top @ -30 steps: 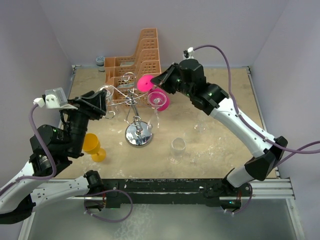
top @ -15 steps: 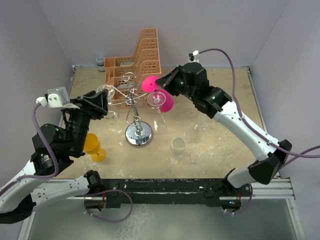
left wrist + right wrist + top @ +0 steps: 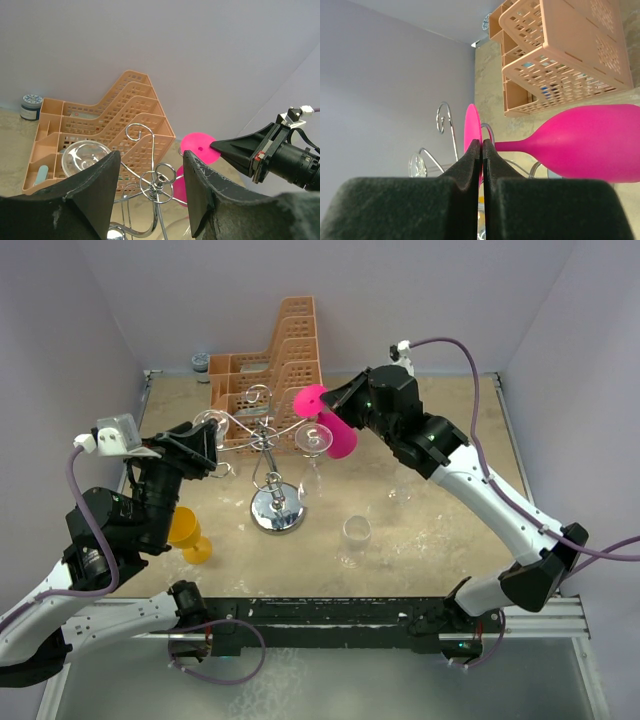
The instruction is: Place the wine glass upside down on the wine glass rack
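Observation:
The pink wine glass [image 3: 340, 438] hangs tilted, bowl down, just right of the top of the wine glass rack [image 3: 277, 510], a silver wire stand with scroll arms and a round chrome base. My right gripper [image 3: 328, 406] is shut on the rim of its round foot [image 3: 472, 127]; the bowl [image 3: 590, 145] lies to the right in the right wrist view, the gripper [image 3: 482, 142] below the foot. My left gripper [image 3: 208, 452] is open and empty left of the rack. In the left wrist view, this gripper [image 3: 150, 162] frames the rack's top ring [image 3: 157, 182] and the pink foot [image 3: 200, 147].
An orange perforated basket [image 3: 275, 365] stands behind the rack. Clear glasses hang on the rack [image 3: 212, 423] [image 3: 313, 438]. Two clear glasses [image 3: 355, 535] [image 3: 400, 490] stand on the table to the right. A yellow glass [image 3: 188, 530] stands at the left. A small jar [image 3: 201, 362] sits at the back.
My right gripper has carried the pink glass a little right and back, away from the rack's centre, tilting the bowl further down. The left arm has hardly moved.

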Action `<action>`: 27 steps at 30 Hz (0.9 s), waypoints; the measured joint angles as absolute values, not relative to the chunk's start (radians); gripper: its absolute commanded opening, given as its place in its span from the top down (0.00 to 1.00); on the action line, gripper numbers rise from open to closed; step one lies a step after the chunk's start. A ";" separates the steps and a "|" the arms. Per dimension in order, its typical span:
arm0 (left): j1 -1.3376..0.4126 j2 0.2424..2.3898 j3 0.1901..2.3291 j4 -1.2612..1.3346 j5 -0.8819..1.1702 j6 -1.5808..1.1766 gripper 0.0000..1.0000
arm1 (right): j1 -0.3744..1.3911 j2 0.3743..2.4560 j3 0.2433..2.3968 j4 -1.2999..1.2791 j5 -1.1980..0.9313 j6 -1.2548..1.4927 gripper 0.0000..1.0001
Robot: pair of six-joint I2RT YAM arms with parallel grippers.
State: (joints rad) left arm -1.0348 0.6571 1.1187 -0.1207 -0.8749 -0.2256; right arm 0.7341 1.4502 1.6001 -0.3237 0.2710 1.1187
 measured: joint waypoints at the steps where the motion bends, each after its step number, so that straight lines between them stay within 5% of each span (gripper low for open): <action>1: -1.035 0.657 1.119 -0.121 -0.875 -0.226 0.49 | 0.734 1.451 1.600 -0.324 0.274 1.118 1.00; 11: -1.035 0.653 1.119 -0.121 -0.874 -0.226 0.49 | 0.734 1.496 1.631 -0.321 0.278 1.092 1.00; 21: -1.035 0.648 1.117 -0.121 -0.867 -0.224 0.49 | 0.734 1.507 1.644 -0.297 0.271 1.053 0.63; 27: -1.035 0.648 1.117 -0.121 -0.867 -0.218 0.48 | 0.734 1.507 1.644 -0.268 0.271 1.024 0.51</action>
State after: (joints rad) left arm -1.0348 0.6479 1.1172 -0.1215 -0.8673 -0.2176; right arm 0.7341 1.5066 1.6436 -0.2676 0.2714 1.0245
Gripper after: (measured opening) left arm 0.509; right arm 0.460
